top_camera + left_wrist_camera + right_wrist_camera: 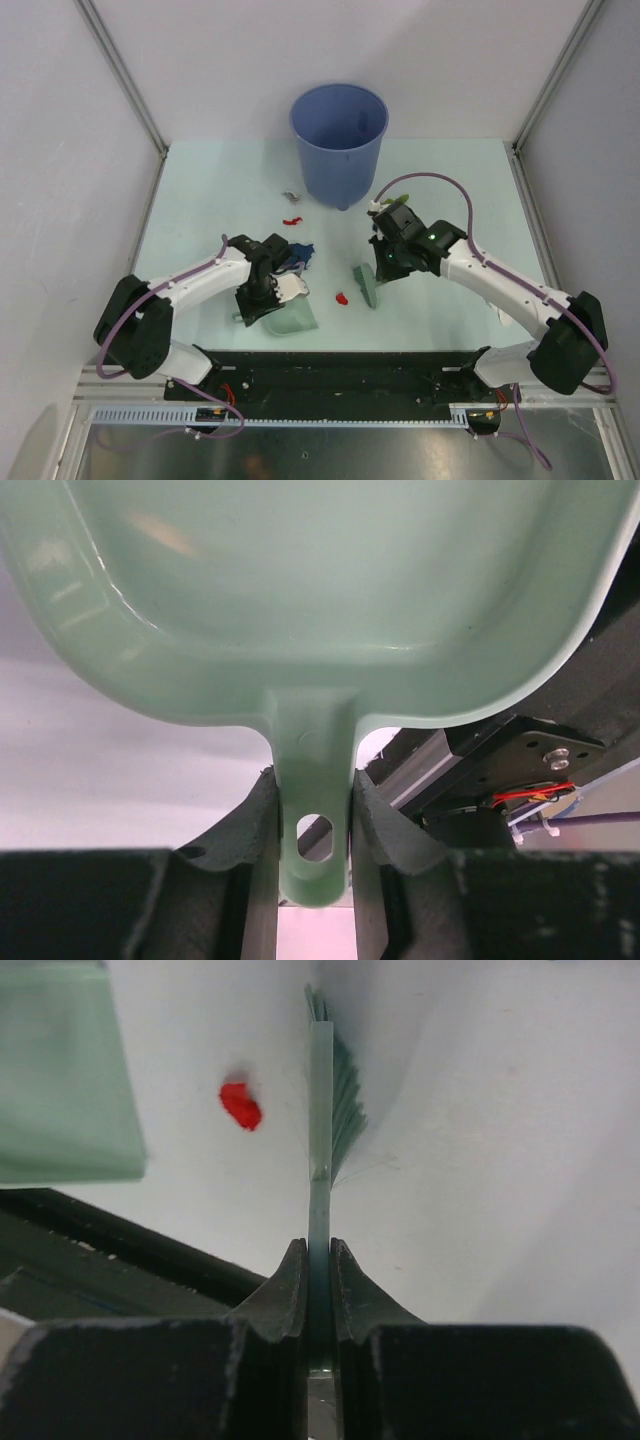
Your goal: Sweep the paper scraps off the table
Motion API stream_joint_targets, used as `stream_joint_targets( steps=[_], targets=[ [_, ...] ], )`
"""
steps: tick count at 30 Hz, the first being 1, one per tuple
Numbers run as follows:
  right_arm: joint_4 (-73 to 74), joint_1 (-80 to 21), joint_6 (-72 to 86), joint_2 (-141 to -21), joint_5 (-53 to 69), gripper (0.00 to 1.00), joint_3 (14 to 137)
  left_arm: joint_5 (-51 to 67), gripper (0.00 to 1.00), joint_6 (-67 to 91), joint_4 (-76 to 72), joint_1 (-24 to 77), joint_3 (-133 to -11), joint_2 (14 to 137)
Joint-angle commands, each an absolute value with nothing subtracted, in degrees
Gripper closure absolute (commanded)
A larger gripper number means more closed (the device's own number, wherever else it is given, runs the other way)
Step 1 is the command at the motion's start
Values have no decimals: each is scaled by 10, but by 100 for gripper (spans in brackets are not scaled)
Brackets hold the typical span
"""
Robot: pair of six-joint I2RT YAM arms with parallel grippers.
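**Near edge.** The dustpan is held by its handle, on which the left tool is clamped. Whether its lip rests flat on the counter cannot be told.

**Beside it.** One red scrap lies between the dustpan and the brush. The brush's thin handle is pinched in the right tool, with the bristles down at the counter.

**Further out.** Blue and white scraps lie close against the left arm. More red scraps are found beyond them, and a grey scrap lies near the foot of the bucket.

**Hazards, as judged.**
- If the lip is raised, scraps may be driven under the dustpan rather than into it.
- The light red scrap may be flicked past the dustpan, or off the near edge, by too brisk a stroke.
- The narrow handle may be twisted in the grip by bristle pressure.
- The blue and white scraps may be dragged or scattered when the left arm is moved.
- The far scraps may be jammed against the bucket, or the bucket may be knocked.
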State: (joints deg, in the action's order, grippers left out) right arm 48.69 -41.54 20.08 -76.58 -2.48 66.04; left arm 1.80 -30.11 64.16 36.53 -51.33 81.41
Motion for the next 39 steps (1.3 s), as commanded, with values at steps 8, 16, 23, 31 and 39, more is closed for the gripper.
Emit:
stream_joint_targets(
  steps=[8,16,23,31,39],
  targets=[
    [235,-482,330,-837,205,100,679,49,100,-307,588,387,-519,862],
    [317,-447,308,-728,85,100,680,83,100,-321,579,374,-509,828],
    [360,-393,280,-649,23,100,684,69,100,-334,578,331,-494,786],
    [223,-415,201,-721,1,100,701,79,100,-379,589,208,-450,676],
    [215,-491,-51,-952,-243,100,859,33,100,-438,595,88,-439,658]
  ],
)
